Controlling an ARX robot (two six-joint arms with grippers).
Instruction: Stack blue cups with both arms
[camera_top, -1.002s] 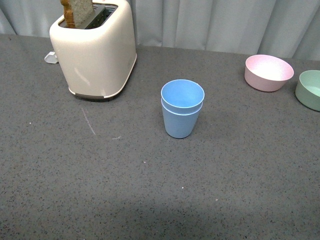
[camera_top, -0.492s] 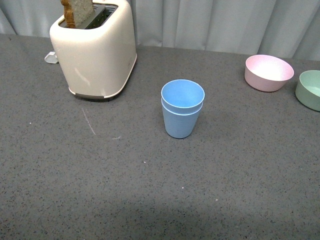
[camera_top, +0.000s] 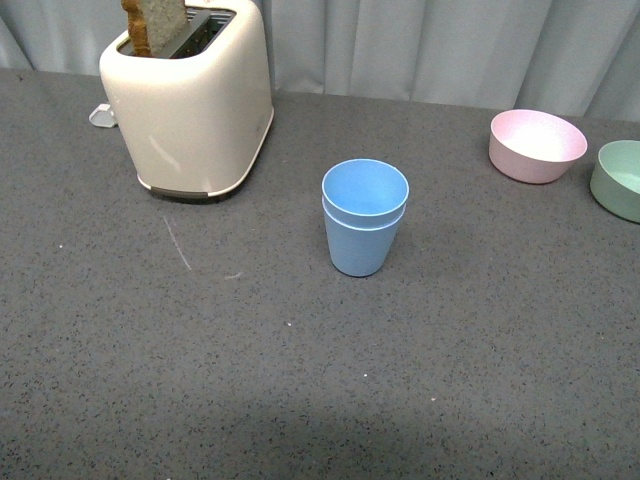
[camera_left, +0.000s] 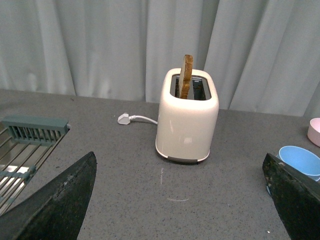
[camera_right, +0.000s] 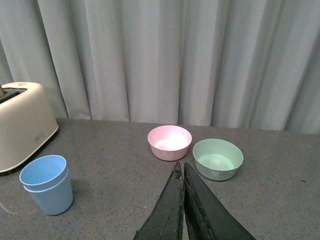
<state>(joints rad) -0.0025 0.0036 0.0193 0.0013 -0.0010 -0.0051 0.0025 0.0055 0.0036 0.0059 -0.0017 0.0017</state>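
Note:
The two blue cups (camera_top: 364, 220) stand nested one inside the other, upright, in the middle of the grey countertop. They also show in the right wrist view (camera_right: 46, 184) and at the edge of the left wrist view (camera_left: 299, 161). Neither arm appears in the front view. My left gripper (camera_left: 180, 200) is open and empty, its black fingers (camera_left: 60, 200) spread wide, well back from the cups. My right gripper (camera_right: 181, 170) is shut and empty, its fingers pressed together, pointing towards the bowls, away from the cups.
A cream toaster (camera_top: 190, 100) with a slice of bread (camera_top: 155, 25) stands at the back left, its white plug (camera_left: 124, 119) beside it. A pink bowl (camera_top: 537, 145) and a pale green bowl (camera_top: 620, 180) sit at the back right. A sink rack (camera_left: 30, 145) lies far left.

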